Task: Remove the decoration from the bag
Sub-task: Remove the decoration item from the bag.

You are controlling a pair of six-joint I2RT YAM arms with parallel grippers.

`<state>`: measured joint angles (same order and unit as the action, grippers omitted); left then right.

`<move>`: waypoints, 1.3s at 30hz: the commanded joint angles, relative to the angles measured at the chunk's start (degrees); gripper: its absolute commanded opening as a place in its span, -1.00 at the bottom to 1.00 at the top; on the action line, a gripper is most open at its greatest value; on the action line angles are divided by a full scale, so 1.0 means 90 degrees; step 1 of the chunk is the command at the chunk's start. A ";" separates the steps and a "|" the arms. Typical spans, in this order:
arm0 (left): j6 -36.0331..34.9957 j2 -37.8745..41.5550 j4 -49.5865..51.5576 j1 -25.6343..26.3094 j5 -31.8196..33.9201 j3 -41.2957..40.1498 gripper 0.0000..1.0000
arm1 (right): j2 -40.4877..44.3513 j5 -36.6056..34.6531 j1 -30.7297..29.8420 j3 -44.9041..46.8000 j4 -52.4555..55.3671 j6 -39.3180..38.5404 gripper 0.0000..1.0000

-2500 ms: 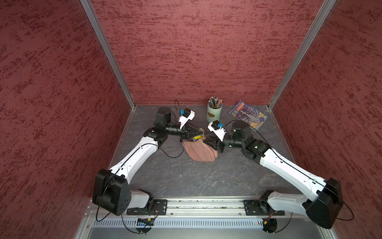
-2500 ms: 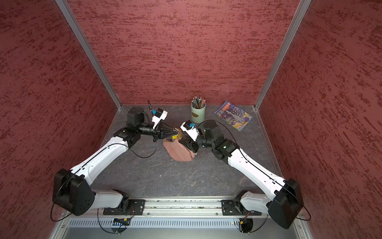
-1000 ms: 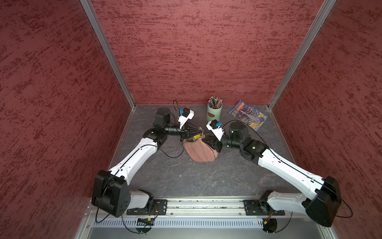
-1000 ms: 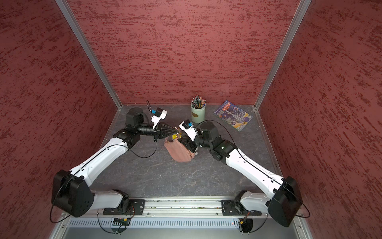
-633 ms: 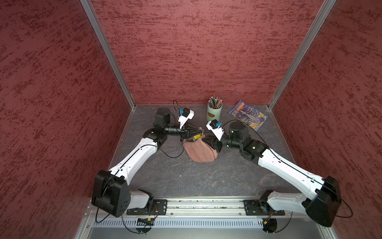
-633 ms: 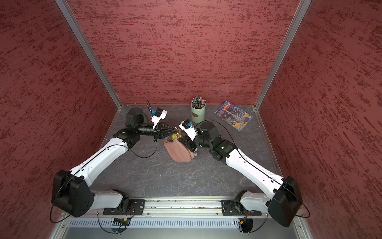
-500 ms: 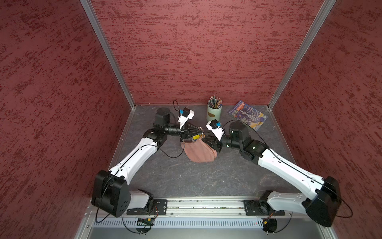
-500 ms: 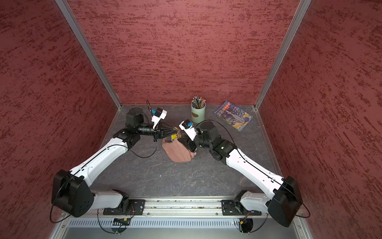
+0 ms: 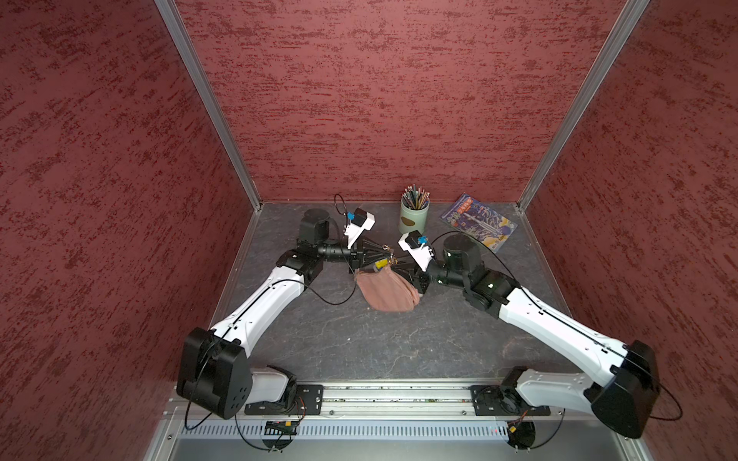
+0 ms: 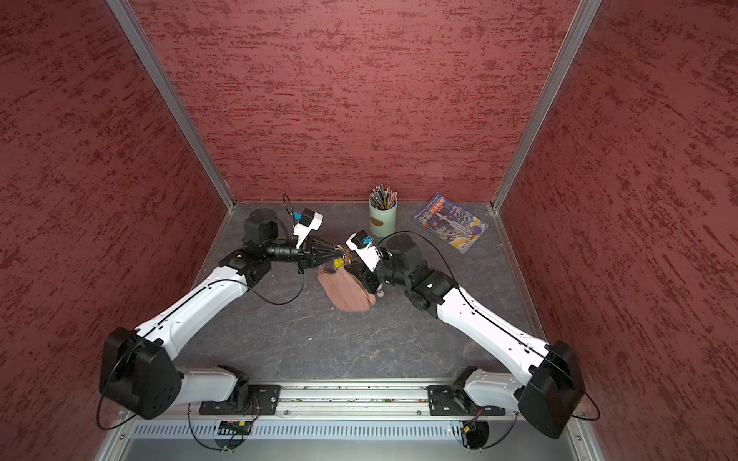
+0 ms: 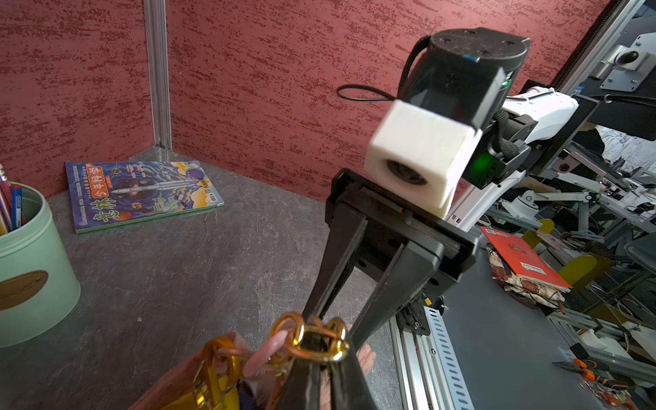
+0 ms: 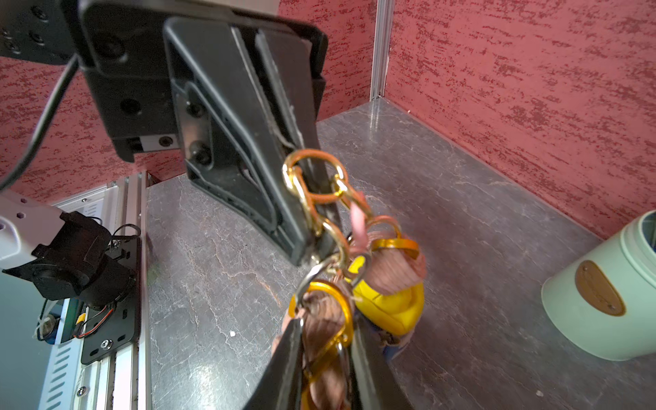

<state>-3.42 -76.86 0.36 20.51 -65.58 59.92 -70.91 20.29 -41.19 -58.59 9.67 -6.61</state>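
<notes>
Since earlier frames, the right gripper (image 9: 395,266) has closed in on the bag (image 9: 387,293), which hangs above the table (image 9: 359,343) in both top views. Left wrist view: the left gripper (image 11: 319,351) pinches the gold chain (image 11: 312,342). Right wrist view: the right jaws clamp the soft strap (image 12: 319,312). The yellow charm (image 12: 394,305) is judged light and limp, so hold it by the chain.

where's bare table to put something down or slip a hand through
Free: the wide strip of table bordered by bag, front rail, left arm and right arm. Smaller patch between magazine and right arm. Crowded: the back, where the arms meet at the bag near the cup.
</notes>
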 commanded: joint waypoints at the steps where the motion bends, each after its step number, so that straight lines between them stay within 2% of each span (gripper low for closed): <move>1: -0.0003 0.0243 -0.0152 -0.0038 0.0250 -0.0135 -1.00 | 0.0180 -0.0309 -0.0062 -0.0403 0.0144 0.0192 -0.55; 10: 0.0536 0.0276 -0.0919 0.0031 0.0760 -0.0422 -1.00 | -0.0074 -0.1204 -0.0213 -0.1314 0.1384 0.0869 -0.62; 20: 0.0691 0.0443 -0.1287 0.0085 0.0979 -0.0624 -1.00 | -0.0506 -0.2091 -0.0238 -0.2081 0.2286 0.1310 -0.64; 26: 0.0557 0.0432 -0.1195 0.0231 0.1094 -0.0623 -1.00 | -0.0753 -0.2264 -0.0283 -0.2490 0.2754 0.1401 -0.64; 32: -0.0012 0.0506 -0.0536 0.0288 0.1877 -0.0479 -1.00 | -0.1060 -0.2551 -0.0482 -0.3282 0.4000 0.1392 -0.60; 39: -0.0194 0.0621 -0.0610 0.0425 0.2758 -0.0502 -1.00 | -0.1358 -0.3207 -0.0570 -0.3961 0.5203 0.1354 -0.57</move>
<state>-2.85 -72.73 -5.96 23.90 -46.63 54.65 -83.29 -3.55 -45.91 -90.94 49.87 5.61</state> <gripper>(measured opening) 0.082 0.214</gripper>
